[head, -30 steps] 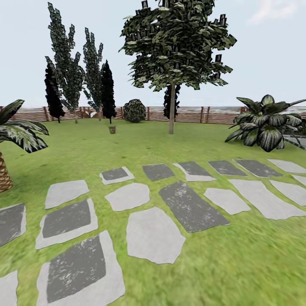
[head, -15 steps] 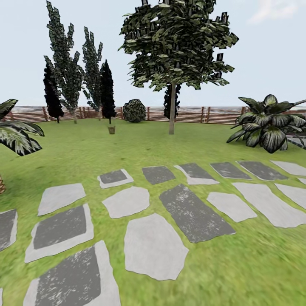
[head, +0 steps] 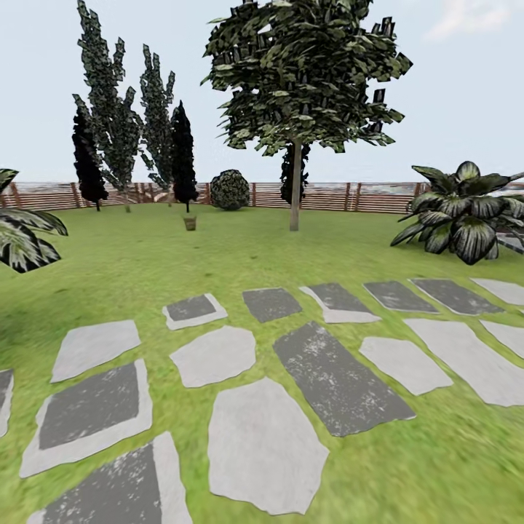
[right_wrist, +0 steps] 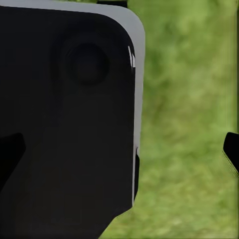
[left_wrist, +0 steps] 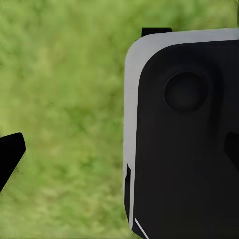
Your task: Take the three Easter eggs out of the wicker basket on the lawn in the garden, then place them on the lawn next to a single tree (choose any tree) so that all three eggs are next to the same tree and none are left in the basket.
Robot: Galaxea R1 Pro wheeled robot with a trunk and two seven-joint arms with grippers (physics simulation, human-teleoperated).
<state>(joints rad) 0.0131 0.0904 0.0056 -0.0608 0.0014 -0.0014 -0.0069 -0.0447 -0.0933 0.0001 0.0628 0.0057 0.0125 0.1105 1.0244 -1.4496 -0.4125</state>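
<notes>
Lawn: green grass [head: 218, 255] runs from the foreground back to the fence, under every plant in the head view.
Stepping stones: grey and dark slabs [head: 335, 375] lie in rows across the near grass, with strips of grass between them.
Basket: a small brown basket [head: 191, 223] stands upright on the grass far back, left of centre, well apart from the stones; too small to tell what is inside.
Tree: a straight grey-brown trunk [head: 295, 196] with a wide leafy crown rises to the right of the basket, in front of the fence.
Narrow trees: dark slim trees [head: 116, 124] stand behind and to the left of the basket.
Bush: a round leafy bush [head: 230, 190] sits against the fence between the basket and the tree.
Fence: brown slats [head: 378, 198] close the yard along the back.
Broad-leaf plants: one [head: 462, 218] at the right edge, another [head: 22, 233] cut by the left edge.
Left gripper: dark fingertips [left_wrist: 10, 157] show at the picture's edges above blurred grass, beside a black, grey-rimmed body panel [left_wrist: 184, 134]; cannot tell how the jaws stand.
Right gripper: dark fingertips [right_wrist: 231, 149] likewise over grass, beside a similar panel [right_wrist: 69, 119]; jaw state cannot be told.
</notes>
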